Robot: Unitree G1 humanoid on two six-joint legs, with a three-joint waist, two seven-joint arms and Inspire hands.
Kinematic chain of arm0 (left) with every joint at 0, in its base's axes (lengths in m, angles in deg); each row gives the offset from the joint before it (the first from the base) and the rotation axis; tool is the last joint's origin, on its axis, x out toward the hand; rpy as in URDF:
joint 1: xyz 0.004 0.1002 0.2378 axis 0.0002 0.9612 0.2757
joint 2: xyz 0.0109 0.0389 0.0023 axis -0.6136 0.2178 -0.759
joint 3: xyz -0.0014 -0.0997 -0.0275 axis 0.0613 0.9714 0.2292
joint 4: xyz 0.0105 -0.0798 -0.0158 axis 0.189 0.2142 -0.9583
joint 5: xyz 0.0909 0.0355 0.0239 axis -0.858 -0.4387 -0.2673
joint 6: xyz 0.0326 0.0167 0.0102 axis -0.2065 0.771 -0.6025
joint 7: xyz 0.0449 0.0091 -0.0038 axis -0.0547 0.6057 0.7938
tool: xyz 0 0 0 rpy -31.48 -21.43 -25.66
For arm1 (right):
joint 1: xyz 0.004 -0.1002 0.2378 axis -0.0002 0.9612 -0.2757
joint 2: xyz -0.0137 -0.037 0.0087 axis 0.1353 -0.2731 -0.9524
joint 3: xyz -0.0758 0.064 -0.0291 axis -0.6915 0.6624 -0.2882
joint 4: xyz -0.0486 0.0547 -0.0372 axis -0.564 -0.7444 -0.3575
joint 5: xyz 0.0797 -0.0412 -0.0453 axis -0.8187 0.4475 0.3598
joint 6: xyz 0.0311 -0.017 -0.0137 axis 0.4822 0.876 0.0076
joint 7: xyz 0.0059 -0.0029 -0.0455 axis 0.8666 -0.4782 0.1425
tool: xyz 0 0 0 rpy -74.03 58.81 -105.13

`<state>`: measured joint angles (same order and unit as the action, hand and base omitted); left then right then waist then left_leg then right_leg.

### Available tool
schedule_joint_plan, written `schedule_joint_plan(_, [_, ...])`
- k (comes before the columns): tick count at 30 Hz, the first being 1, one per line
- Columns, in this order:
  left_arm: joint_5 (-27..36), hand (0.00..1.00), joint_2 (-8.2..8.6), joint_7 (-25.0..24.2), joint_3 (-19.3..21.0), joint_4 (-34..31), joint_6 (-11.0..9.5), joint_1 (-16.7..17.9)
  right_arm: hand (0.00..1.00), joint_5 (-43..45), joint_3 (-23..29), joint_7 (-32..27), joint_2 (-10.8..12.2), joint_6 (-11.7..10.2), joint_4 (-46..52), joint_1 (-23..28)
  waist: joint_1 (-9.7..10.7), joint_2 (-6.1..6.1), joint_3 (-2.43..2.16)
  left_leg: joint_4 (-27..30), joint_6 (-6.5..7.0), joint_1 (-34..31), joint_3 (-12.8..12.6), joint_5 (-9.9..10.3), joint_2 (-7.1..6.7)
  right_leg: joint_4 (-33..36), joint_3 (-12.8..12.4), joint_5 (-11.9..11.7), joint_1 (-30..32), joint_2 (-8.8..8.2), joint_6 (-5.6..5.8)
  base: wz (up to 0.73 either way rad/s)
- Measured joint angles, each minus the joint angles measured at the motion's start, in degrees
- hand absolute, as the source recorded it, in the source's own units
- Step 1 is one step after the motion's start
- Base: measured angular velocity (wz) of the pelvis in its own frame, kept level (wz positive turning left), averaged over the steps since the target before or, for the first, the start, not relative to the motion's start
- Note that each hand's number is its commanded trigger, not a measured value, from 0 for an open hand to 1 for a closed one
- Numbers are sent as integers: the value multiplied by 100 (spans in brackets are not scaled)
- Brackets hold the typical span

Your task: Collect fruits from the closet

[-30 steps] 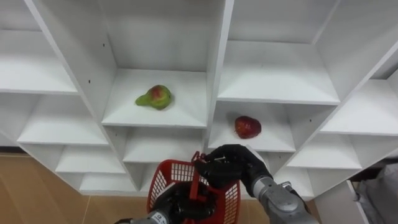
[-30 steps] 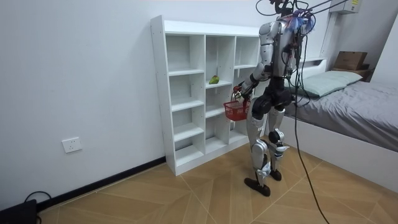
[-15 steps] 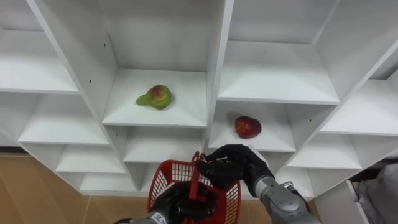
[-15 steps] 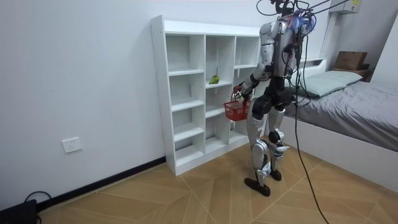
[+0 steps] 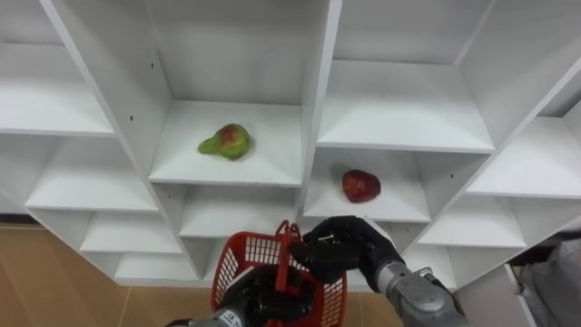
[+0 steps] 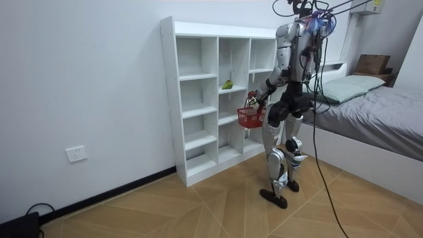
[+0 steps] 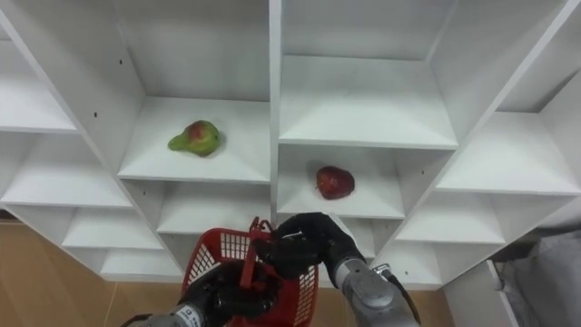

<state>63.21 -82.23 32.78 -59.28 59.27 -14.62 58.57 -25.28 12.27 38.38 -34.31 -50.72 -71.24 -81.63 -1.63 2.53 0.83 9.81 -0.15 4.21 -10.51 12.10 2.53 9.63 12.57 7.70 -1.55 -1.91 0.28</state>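
White open-shelf closet (image 5: 318,109) is seen from above in the left eye view. A green pear with a red blush (image 5: 227,141) is lying on its side in one middle compartment. A red apple (image 5: 361,185) is resting in the next compartment to the right, one shelf lower. Both fruits are well apart from the hands. A red plastic mesh basket (image 5: 238,262) is held low in front of the shelves, with no fruit seen in it. The left hand (image 5: 263,298) is wrapped round the lower part of the handle, fingers curled tight. The right hand (image 5: 343,247) is set at the handle's top, fingers curled narrow and pinching it.

Room view: the robot is standing upright on a wooden floor (image 6: 198,205), facing the closet (image 6: 198,99). The basket (image 6: 251,119) is hung before its waist near the middle shelves. The pear (image 6: 227,84) is seen on its shelf. A grey bed (image 6: 383,112) is at the room view's right.

Right eye view: same layout, with the pear (image 7: 195,137), apple (image 7: 334,181), basket (image 7: 211,252), left hand (image 7: 222,298) and right hand (image 7: 309,241).
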Motion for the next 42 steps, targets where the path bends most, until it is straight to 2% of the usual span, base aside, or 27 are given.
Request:
schedule_joint_plan(9, [-2, 100, -24, 0, 2, 0, -3, 0, 100, 109, -3, 62, -22, -9, -151, 3, -14, 33, -22, 7, 0, 3, 6, 0, 0, 0, 2, 0, 2, 0, 0, 0])
schedule_joint_plan(10, [-2, 100, -31, 0, 3, 0, -3, 0, 94, 107, -2, 57, -22, -13, -205, 3, -20, 37, -26, 7, 0, 2, 6, 0, 0, 0, 2, 0, 2, 0, 0, 0])
schedule_joint_plan(11, [-2, 100, -36, 0, 4, 0, -8, 0, 75, 107, -2, 51, -23, -13, -232, 3, -21, 38, -26, 7, 0, 3, 6, 0, 0, 1, 3, 0, 6, 1, 0, 0])
schedule_joint_plan(12, [-2, 100, -38, 0, 4, 0, -8, 0, 40, 107, -2, 48, -24, -13, -232, 3, -22, 38, -26, 7, 0, 2, 6, 0, 0, 1, 3, 0, 10, 1, 0, 0])
schedule_joint_plan(13, [-3, 100, -41, 0, 4, 0, -8, 0, 22, 107, -1, 43, -23, -16, -232, 3, -22, 37, -27, 7, 0, 1, 7, 0, 0, 2, 4, 0, 12, 1, -1, 0])
schedule_joint_plan(15, [-4, 100, -42, 0, 5, 0, -9, 0, 0, 107, -1, 40, -23, -18, -234, 3, -21, 36, -28, 7, 0, 8, 13, 0, 0, 2, 9, 0, 2, 1, -1, 0])
schedule_joint_plan(21, [-4, 100, -47, 0, 6, 0, -16, 0, 0, 107, -2, 36, -23, -65, -239, 3, -23, 35, -28, 8, 0, 12, 22, 0, 0, 4, 17, 0, -8, 1, -1, 0])
schedule_joint_plan(23, [-22, 100, -101, 19, 6, 4, -15, 8, 0, 102, 3, 22, -25, -130, -255, 6, -15, 32, -27, 7, 0, 43, 27, 0, 0, 0, 21, 0, -44, 1, -1, 0])
schedule_joint_plan(42, [-15, 100, -137, 44, -1, 6, -54, 9, 0, 105, -66, -7, -28, -162, -269, 40, -6, -9, -27, 0, 0, 22, 33, 0, -2, 2, 18, 2, -43, 1, 2, 0])
